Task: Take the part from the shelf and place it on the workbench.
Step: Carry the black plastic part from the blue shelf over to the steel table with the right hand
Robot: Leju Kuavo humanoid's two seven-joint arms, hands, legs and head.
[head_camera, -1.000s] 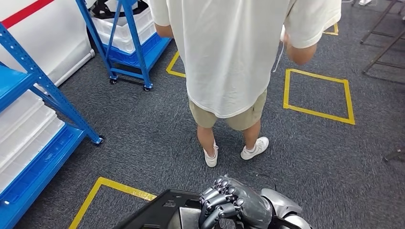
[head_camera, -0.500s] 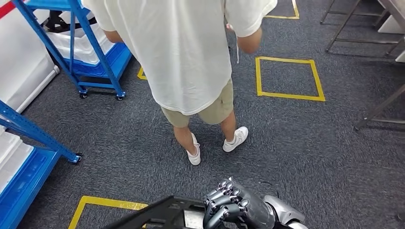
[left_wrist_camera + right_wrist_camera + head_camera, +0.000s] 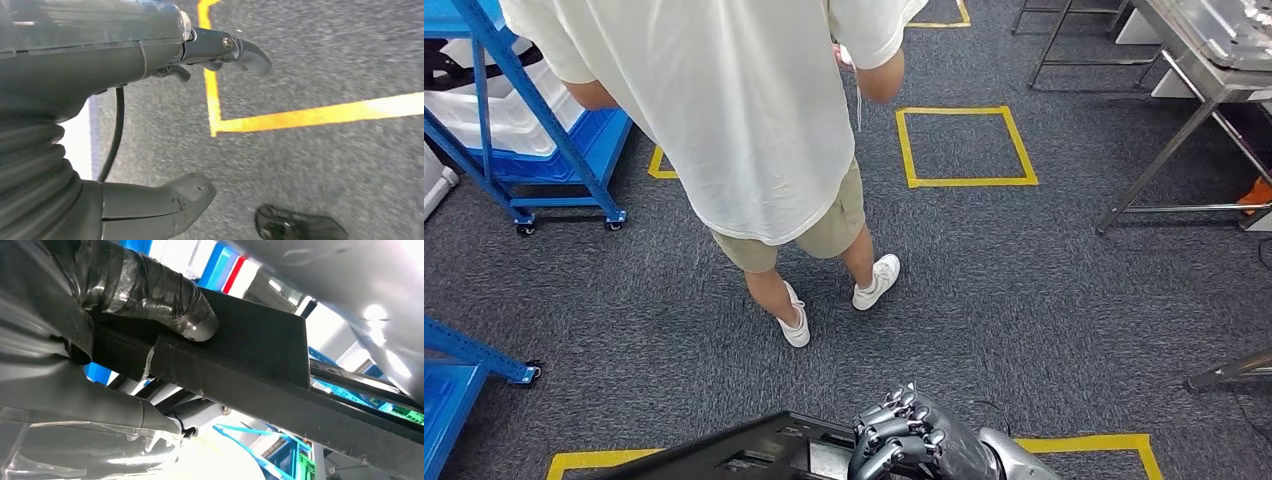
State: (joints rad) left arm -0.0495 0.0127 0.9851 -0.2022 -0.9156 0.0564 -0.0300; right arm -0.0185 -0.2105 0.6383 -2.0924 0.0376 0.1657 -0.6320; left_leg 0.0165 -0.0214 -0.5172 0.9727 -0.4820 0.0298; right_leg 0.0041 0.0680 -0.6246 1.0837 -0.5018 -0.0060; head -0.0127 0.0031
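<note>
Right hand [image 3: 904, 440] clamped on the black part [image 3: 754, 455], down low in front of the body in the head view; from the wrist camera, thumb [image 3: 165, 300] pressed flat on a dark slab of the part [image 3: 240, 345], other fingers wrapped under. Solid-looking grasp. Left hand [image 3: 165, 120] hanging over the grey carpet [image 3: 325, 175] near a yellow tape corner [image 3: 216, 127], fingers spread, nothing in it.

Part off the shelf, then, not yet on the workbench [image 3: 1214, 50], off at the far right with its steel legs on the carpet. Carry leg of the job, probably.

Biggest worry: a person in a white shirt [image 3: 724, 110], standing right ahead, sneakers [image 3: 834, 300] planted left of the way to the bench. Easy to clip with that long part if swung round. Also gripped one-handed near one end, so likely to sag or twist loose on a bumpy step. Blue rack [image 3: 514, 150] off to the left, another thing to snag.
</note>
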